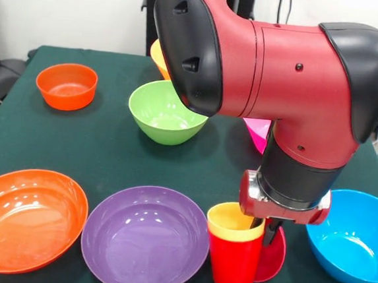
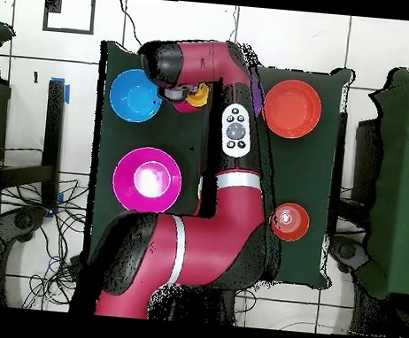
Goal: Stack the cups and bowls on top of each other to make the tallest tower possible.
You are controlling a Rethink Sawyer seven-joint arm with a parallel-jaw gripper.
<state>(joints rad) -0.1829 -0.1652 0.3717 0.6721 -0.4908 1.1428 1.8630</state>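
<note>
While nested, yellow cup point(image 1: 235, 223) tops red cup point(image 1: 234, 259).

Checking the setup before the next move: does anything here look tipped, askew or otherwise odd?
One thing: a crimson bowl stands up on its edge, leaning against the red cup under the arm's wrist, not flat on the table. The yellow cup sits nested in the red one. The other bowls sit upright.
</note>
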